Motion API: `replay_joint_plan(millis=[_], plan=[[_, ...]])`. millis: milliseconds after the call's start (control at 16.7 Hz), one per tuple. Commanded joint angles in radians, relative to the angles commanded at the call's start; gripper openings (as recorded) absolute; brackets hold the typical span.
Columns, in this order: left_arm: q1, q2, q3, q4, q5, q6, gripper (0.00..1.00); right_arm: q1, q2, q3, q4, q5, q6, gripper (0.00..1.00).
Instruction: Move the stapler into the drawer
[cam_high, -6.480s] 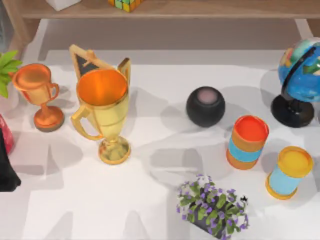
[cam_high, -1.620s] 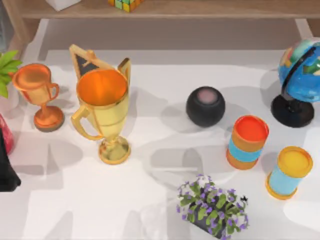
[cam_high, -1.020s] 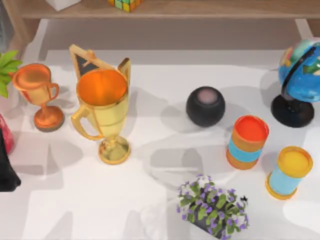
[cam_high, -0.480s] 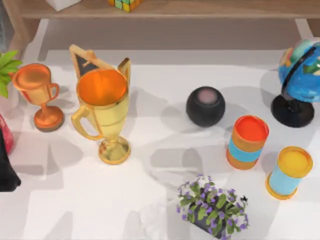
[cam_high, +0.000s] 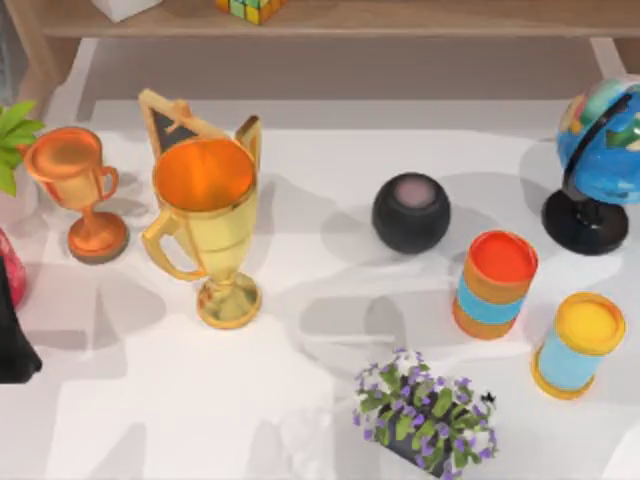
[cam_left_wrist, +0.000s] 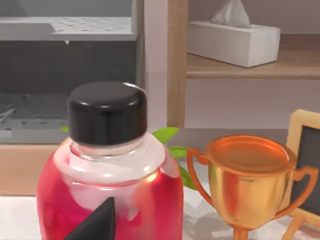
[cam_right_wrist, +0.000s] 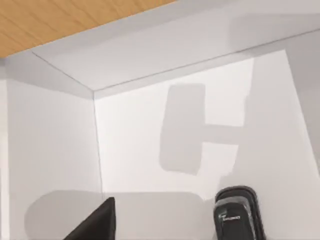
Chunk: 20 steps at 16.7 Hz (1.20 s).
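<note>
White table (cam_high: 150, 400) holds two trophies (cam_high: 205, 225), two cans (cam_high: 493, 283); either tool's state, I cannot tell.

Matte black and blocky, a dark slab of the left arm (cam_high: 12, 330) cut off at the left edge of the top view, one corner jutting out low down. Up close in the left wrist view, a flat black wedge of the left tool (cam_left_wrist: 97, 224), tapering to a sharp tip. Same look on the right tool (cam_right_wrist: 97, 222): smooth, black, straight-edged, coming to a point.
</note>
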Motion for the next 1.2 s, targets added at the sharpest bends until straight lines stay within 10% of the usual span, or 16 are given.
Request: replay_joint_plan(millis=[600, 1200], plan=[[0.0, 0.0, 0.0, 0.0, 0.0, 0.0, 1.0, -0.305, -0.214, -0.595, 0.849, -0.275, -0.207, 1.0], [0.0, 0.0, 0.0, 0.0, 0.0, 0.0, 1.0, -0.367, -0.213, -1.119, 1.778, -0.324, -0.863, 1.0]])
